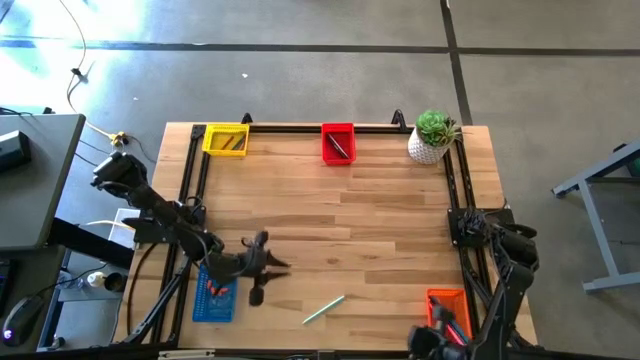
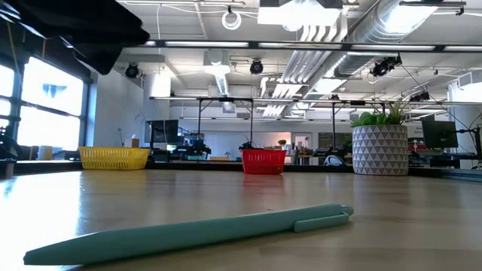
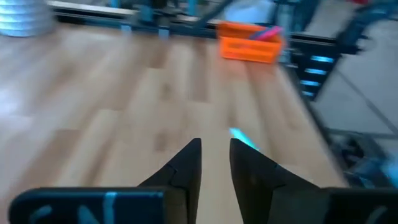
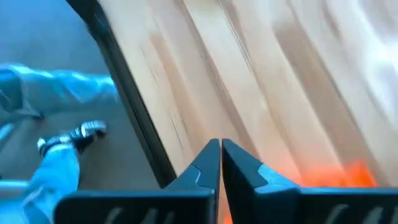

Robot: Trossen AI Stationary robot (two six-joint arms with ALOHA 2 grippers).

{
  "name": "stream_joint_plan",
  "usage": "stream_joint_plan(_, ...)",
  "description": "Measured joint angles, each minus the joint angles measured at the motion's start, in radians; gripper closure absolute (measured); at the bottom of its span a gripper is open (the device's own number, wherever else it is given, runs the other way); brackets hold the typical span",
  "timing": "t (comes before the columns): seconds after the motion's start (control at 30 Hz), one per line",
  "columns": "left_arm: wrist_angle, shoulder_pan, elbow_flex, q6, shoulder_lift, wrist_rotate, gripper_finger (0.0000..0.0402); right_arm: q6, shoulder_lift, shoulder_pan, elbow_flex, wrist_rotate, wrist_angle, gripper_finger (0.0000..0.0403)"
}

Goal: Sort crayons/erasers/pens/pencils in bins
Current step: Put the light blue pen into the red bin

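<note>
A teal pen (image 1: 324, 309) lies flat on the wooden table near its front edge, also close up in the low view (image 2: 203, 229). My left gripper (image 1: 268, 264) hovers left of it, beside the blue bin (image 1: 212, 298). Its fingers (image 3: 186, 165) stand a little apart, open, with nothing between them, and the pen's tip (image 3: 240, 137) shows just beyond. My right gripper (image 4: 221, 155) is shut on nothing, at the near right by the orange bin (image 1: 447, 303). The yellow bin (image 1: 226, 139) and red bin (image 1: 338, 142) stand at the far edge.
A white plant pot (image 1: 432, 137) stands at the far right corner. A black frame (image 1: 300, 128) runs along the table's edges. The blue, yellow, red and orange bins each hold a few items. Bare wood lies across the middle (image 1: 340, 215).
</note>
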Motion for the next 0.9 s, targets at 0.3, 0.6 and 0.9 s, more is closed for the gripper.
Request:
stream_joint_plan(0.3,-0.049,-0.117,0.214,-0.056,0.249,0.075,0.0386,-0.505,0.002,-0.139,0.0,0.166,0.241,0.04)
stream_joint_plan(0.6,-0.189,-0.161,0.416,-0.287,0.461,0.098,0.0381,-0.9,0.003,-0.251,-0.264,0.109,0.825,0.0402)
stream_joint_plan(0.9,-0.278,-0.158,0.545,-0.433,0.614,0.108,0.0305,-1.021,0.004,-0.304,-0.452,0.063,1.182,0.0403)
